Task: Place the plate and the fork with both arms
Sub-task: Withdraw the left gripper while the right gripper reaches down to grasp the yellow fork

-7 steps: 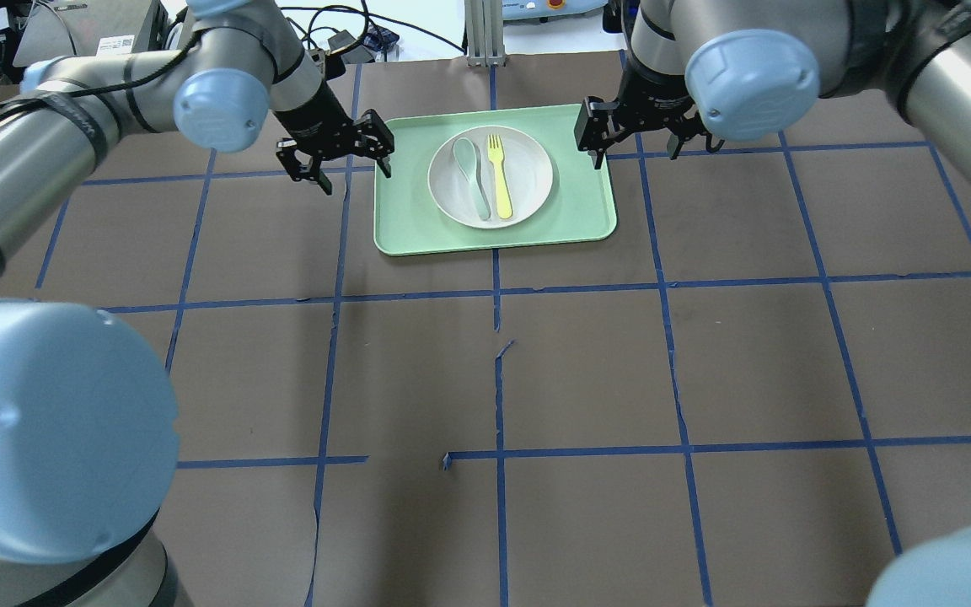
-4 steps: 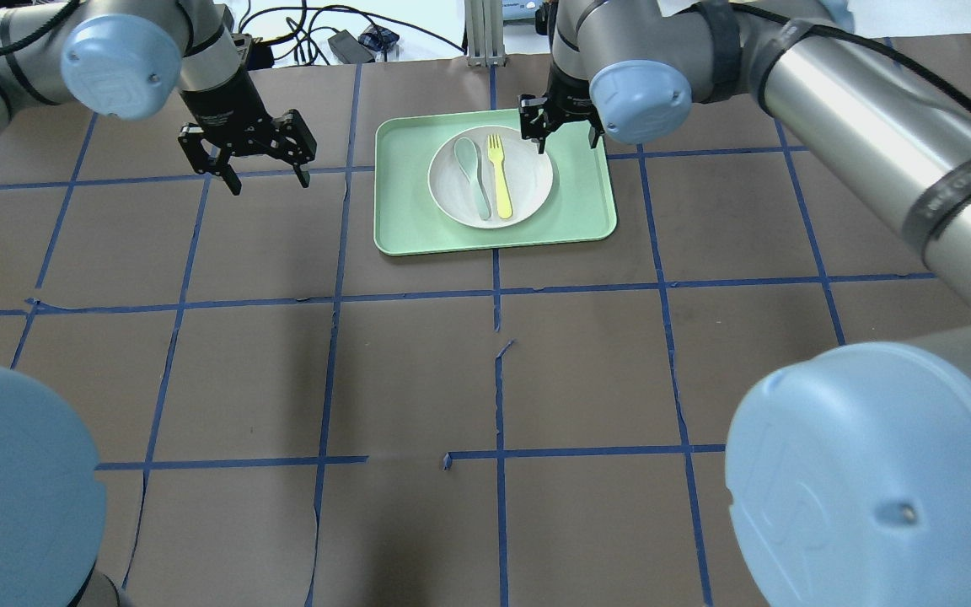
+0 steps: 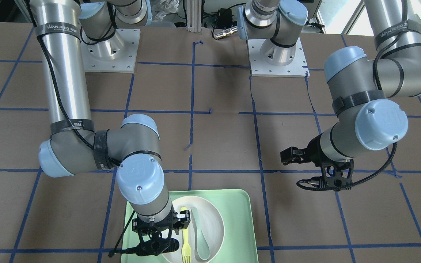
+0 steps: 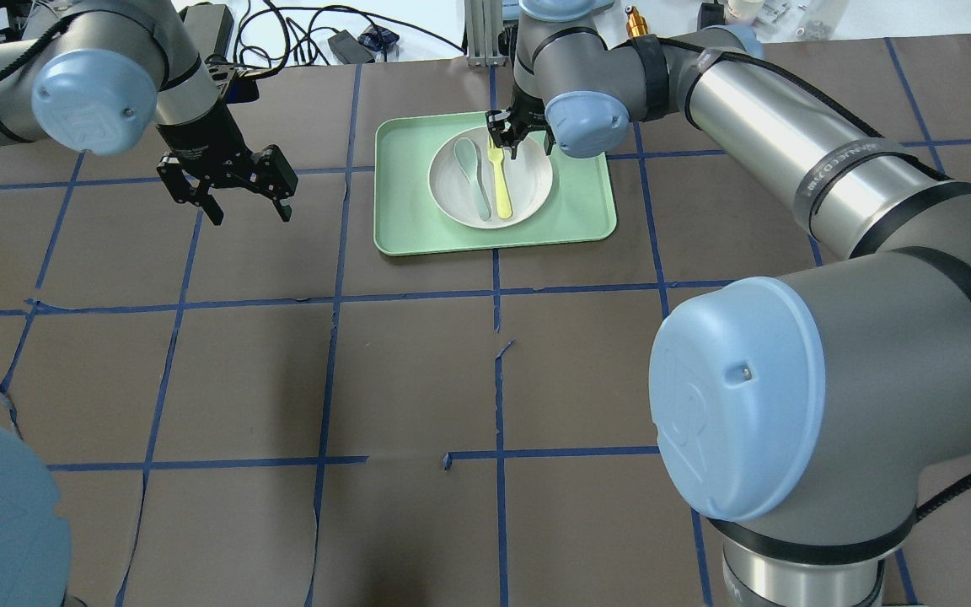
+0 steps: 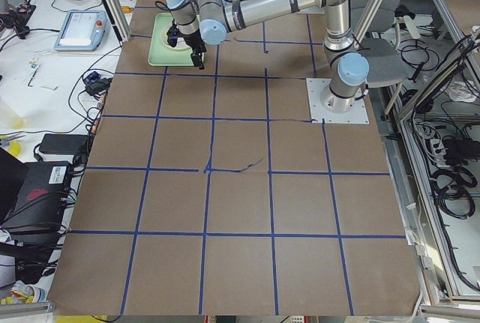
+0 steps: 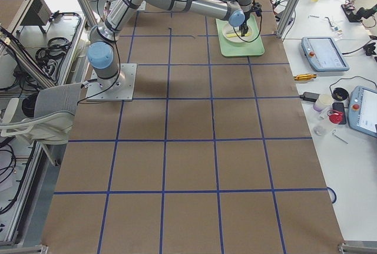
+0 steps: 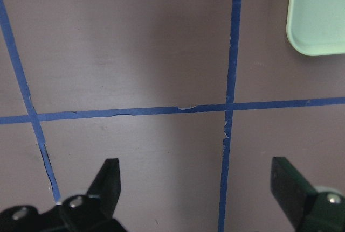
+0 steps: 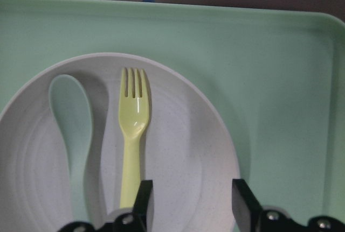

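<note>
The off-white plate [image 4: 529, 181] lies on the mint-green tray [image 4: 418, 215] at the far middle of the table. The pale yellow fork [image 4: 502, 190] and a grey-green spoon [image 4: 473, 181] lie side by side in it. My right gripper [image 4: 521, 145] hangs partly open and empty over the plate's far rim, near the fork's tines. In the right wrist view the fork [image 8: 132, 135] lies just left of the partly open gripper [image 8: 191, 210], over the plate [image 8: 188, 151]. My left gripper [image 4: 249, 215] is open and empty over bare table, left of the tray.
The table is covered in brown paper with a blue tape grid. The left wrist view shows the open left gripper [image 7: 197, 189] over a tape crossing, with a tray corner [image 7: 318, 16] at top right. Cables and devices lie beyond the far edge.
My right gripper has moved left from the tray's right edge to over the plate's far rim. My left gripper has moved left, away from the tray. The left stays open; the right has partly closed.
</note>
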Controlling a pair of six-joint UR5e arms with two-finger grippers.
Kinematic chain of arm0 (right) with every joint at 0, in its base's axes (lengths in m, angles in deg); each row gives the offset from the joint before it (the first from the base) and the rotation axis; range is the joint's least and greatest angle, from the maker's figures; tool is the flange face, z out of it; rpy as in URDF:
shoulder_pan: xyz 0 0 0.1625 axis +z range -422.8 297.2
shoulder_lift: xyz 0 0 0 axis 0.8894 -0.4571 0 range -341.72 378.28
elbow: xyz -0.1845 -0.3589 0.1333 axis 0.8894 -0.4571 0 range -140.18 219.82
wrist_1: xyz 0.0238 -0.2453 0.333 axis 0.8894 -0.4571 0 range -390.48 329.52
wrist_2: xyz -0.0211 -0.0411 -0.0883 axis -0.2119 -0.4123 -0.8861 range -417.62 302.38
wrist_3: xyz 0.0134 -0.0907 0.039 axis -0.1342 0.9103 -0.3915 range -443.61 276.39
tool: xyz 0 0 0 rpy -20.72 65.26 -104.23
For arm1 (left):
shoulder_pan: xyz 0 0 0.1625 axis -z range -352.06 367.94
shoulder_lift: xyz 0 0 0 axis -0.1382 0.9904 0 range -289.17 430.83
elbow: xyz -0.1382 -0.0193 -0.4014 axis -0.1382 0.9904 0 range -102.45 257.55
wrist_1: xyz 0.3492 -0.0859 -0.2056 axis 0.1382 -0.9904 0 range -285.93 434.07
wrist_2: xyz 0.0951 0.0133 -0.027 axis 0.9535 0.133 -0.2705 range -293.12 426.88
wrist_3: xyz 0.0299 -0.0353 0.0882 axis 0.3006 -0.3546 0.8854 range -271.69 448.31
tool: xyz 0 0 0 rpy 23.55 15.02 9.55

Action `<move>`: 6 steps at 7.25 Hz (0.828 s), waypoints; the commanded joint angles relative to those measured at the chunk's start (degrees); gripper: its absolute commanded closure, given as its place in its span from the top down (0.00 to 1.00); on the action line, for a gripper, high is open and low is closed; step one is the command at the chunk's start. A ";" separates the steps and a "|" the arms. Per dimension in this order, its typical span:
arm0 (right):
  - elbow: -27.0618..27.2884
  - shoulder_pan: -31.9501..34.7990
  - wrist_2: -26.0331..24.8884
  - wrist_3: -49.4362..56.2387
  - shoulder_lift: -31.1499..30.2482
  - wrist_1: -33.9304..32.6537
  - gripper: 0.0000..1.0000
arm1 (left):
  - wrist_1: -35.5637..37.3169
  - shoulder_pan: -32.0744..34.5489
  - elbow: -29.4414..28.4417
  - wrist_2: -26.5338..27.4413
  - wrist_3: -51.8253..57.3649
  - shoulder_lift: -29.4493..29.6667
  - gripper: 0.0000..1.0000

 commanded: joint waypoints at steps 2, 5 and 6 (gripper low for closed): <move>0.07 1.47 2.14 0.91 1.47 -0.26 0.61 | 0.22 -0.10 1.26 0.05 0.19 -0.32 1.00; 0.16 2.09 2.94 1.26 2.97 -0.35 0.60 | 0.22 -0.10 1.35 0.14 0.19 -0.49 1.00; 0.59 2.09 2.94 1.26 2.97 -0.44 0.58 | 0.22 -0.10 1.35 0.14 0.10 -0.50 1.00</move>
